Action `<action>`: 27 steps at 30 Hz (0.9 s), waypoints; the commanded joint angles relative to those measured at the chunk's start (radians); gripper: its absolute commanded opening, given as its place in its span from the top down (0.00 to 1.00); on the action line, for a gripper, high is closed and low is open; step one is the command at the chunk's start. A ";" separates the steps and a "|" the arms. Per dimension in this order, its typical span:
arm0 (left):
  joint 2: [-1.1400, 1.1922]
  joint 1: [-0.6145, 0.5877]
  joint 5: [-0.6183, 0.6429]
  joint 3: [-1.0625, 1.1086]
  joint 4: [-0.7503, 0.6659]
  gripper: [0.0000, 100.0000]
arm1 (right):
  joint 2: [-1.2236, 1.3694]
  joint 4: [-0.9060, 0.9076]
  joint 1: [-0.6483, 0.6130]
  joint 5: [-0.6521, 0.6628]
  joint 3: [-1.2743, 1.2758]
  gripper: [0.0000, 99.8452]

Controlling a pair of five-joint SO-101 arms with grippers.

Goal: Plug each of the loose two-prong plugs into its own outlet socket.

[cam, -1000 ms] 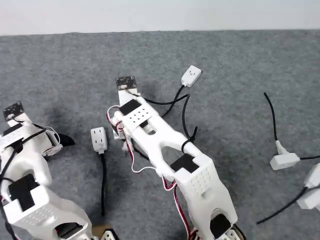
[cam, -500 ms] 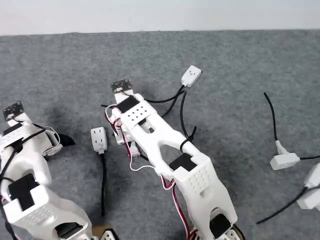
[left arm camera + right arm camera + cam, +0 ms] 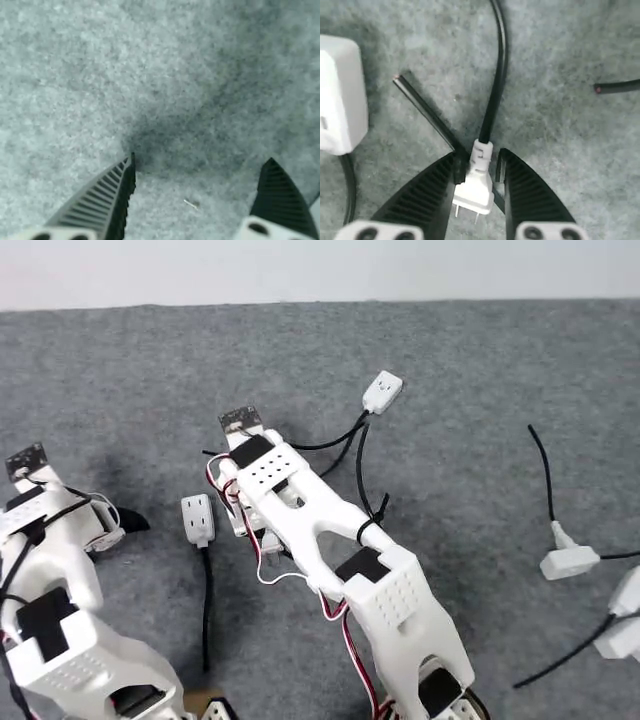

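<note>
High view: the outlet socket (image 3: 197,519) is lying centre-left. Left wrist view: left jaws are hanging released. Right wrist view: your right jaws are closing around the two-prong plug (image 3: 472,187), bottom centre; its cord (image 3: 496,75) risks twisting it askew.

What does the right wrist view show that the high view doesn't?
Only right wrist: the white two-prong plug, prongs bare, between the black ribbed fingers of the right hand.
Only high: a white outlet socket farther out, a white flat plug toward the right edge, and the left arm.
Both: the grey carpeted table, the plug's black cord and, likely the same one, the white outlet block beside the right arm.
</note>
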 commanded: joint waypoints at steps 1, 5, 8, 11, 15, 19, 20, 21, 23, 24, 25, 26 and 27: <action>-0.008 -0.002 0.008 -0.024 0.006 0.64 | 0.005 -0.021 -0.004 0.012 -0.061 0.91; -0.006 -0.002 0.008 -0.024 0.008 0.64 | -0.007 -0.012 0.015 0.012 -0.061 0.99; -0.006 0.000 0.008 -0.024 0.009 0.64 | -0.042 0.022 0.016 0.014 -0.061 0.99; -0.006 0.000 0.008 -0.024 0.009 0.64 | -0.102 0.068 -0.004 0.068 -0.061 0.99; -0.005 0.006 -0.054 -0.025 0.011 0.74 | -0.234 0.156 -0.019 0.109 -0.057 0.99; 0.000 0.049 -0.106 -0.024 0.020 1.00 | -0.392 0.220 -0.015 0.155 -0.031 0.99; 0.000 0.051 -0.115 -0.022 0.025 0.98 | -0.435 0.219 -0.015 0.164 -0.005 0.99; 0.002 0.055 -0.129 -0.022 0.031 0.97 | -0.483 0.209 -0.016 0.176 0.028 0.99; 0.018 0.080 -0.157 -0.025 0.044 0.99 | -0.590 0.163 -0.019 0.192 0.109 0.99; 0.035 0.092 -0.160 -0.033 0.054 0.99 | -0.648 0.131 -0.019 0.193 0.153 0.99; 0.052 0.097 -0.166 -0.051 0.066 0.99 | -0.713 0.096 -0.019 0.198 0.207 0.99; 0.069 0.098 -0.169 -0.073 0.087 0.99 | -0.780 0.056 -0.021 0.199 0.264 0.99; 0.089 0.100 -0.181 -0.093 0.114 0.99 | -0.843 0.015 -0.030 0.198 0.333 0.99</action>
